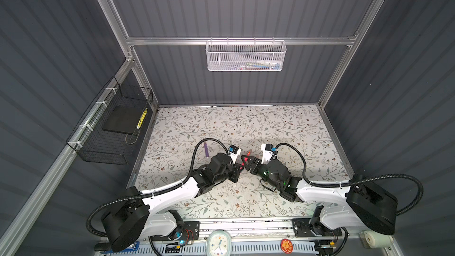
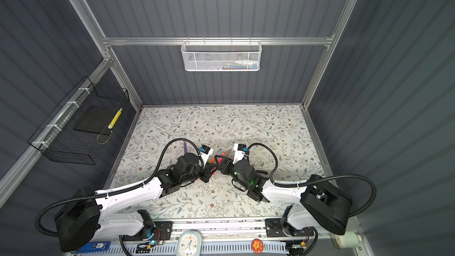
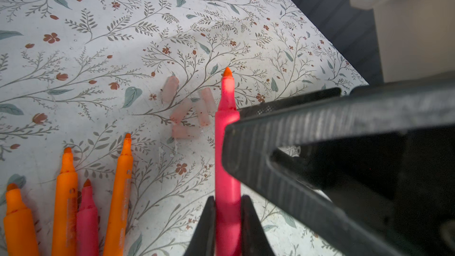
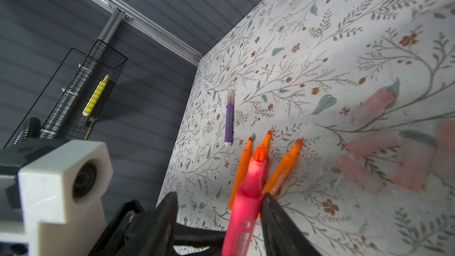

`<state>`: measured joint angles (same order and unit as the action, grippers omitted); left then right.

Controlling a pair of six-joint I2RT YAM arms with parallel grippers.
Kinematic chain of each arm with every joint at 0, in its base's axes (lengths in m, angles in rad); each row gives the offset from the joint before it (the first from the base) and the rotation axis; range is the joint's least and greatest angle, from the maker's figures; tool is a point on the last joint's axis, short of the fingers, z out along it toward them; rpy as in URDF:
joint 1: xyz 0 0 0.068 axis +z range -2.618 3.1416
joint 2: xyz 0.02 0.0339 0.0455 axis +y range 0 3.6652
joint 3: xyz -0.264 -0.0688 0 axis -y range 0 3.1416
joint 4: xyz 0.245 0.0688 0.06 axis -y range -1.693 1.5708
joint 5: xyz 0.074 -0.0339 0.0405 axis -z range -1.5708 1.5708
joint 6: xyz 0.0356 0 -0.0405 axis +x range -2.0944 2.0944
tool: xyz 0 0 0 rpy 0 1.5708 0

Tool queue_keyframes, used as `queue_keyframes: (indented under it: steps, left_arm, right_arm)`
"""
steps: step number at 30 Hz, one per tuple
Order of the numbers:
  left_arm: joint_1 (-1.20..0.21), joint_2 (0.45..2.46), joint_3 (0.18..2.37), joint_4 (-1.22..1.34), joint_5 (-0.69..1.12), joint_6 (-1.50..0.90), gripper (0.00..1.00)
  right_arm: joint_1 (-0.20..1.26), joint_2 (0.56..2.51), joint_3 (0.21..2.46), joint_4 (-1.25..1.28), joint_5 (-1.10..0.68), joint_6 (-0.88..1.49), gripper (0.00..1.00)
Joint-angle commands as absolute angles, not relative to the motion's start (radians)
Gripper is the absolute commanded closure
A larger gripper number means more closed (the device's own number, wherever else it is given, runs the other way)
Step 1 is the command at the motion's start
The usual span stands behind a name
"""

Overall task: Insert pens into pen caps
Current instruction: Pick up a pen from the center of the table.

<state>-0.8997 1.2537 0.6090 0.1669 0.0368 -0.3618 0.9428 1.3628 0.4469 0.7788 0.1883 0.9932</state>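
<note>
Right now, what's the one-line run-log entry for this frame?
left gripper: shut on pink-red pen, tip bare | right gripper: open, jaws astride same pen | caps: five loose on table | other pens: four lying uncapped

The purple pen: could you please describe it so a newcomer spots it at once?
Look at the floral table, on its side nearest the black wire basket. The purple pen lies alone there, apart from the orange pens. It is the only purple one, and capped.

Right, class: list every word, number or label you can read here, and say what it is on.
Nothing reads clearly.
pink pen: white print, blurred.
orange pen: dark print, too small.
purple pen: print too small.
clock: numerals too small.
</note>
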Motion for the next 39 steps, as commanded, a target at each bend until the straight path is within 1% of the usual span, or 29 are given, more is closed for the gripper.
queue_keyframes:
  steps: [1, 4, 10, 11, 13, 15, 17, 23, 27, 31, 34, 36, 39]
  left_arm:
    - [-0.900, 1.231, 0.595, 0.183, 0.060, -0.338, 1.00]
    - [-0.900, 1.227, 0.594, 0.186, 0.060, -0.338, 1.00]
    - [-0.900, 1.223, 0.588, 0.192, 0.069, -0.336, 1.00]
    - [-0.900, 1.223, 0.589, 0.192, 0.069, -0.336, 1.00]
    - [-0.900, 1.226, 0.591, 0.192, 0.071, -0.336, 1.00]
    - [-0.900, 1.228, 0.589, 0.193, 0.072, -0.336, 0.99]
    - [-0.900, 1.229, 0.590, 0.196, 0.075, -0.335, 0.96]
    - [-0.899, 1.250, 0.603, 0.192, 0.051, -0.345, 0.80]
    - [-0.900, 1.262, 0.614, 0.195, 0.034, -0.347, 0.72]
    - [-0.900, 1.275, 0.631, 0.199, 0.029, -0.344, 0.68]
    - [-0.900, 1.286, 0.641, 0.202, 0.029, -0.342, 0.69]
    - [-0.900, 1.288, 0.643, 0.207, 0.028, -0.341, 0.77]
    - [-0.900, 1.297, 0.644, 0.212, 0.017, -0.341, 0.91]
  right_arm:
    - [0.938, 1.374, 0.483, 0.784, 0.179, 0.994, 0.50]
    - [0.935, 1.383, 0.490, 0.779, 0.181, 0.995, 0.56]
    - [0.930, 1.400, 0.500, 0.767, 0.184, 0.996, 0.56]
    - [0.928, 1.401, 0.500, 0.767, 0.184, 0.996, 0.58]
    - [0.927, 1.399, 0.501, 0.763, 0.184, 0.991, 0.65]
    - [0.927, 1.397, 0.509, 0.747, 0.183, 0.986, 0.76]
    - [0.927, 1.396, 0.523, 0.712, 0.178, 0.983, 0.85]
    - [0.934, 1.392, 0.531, 0.696, 0.166, 0.977, 0.97]
    - [0.945, 1.388, 0.532, 0.691, 0.168, 0.976, 0.99]
    - [0.959, 1.394, 0.540, 0.693, 0.166, 0.974, 0.99]
    - [0.960, 1.401, 0.543, 0.695, 0.161, 0.976, 0.99]
    - [0.962, 1.403, 0.543, 0.698, 0.160, 0.978, 0.99]
    - [0.963, 1.405, 0.540, 0.709, 0.155, 0.982, 0.99]
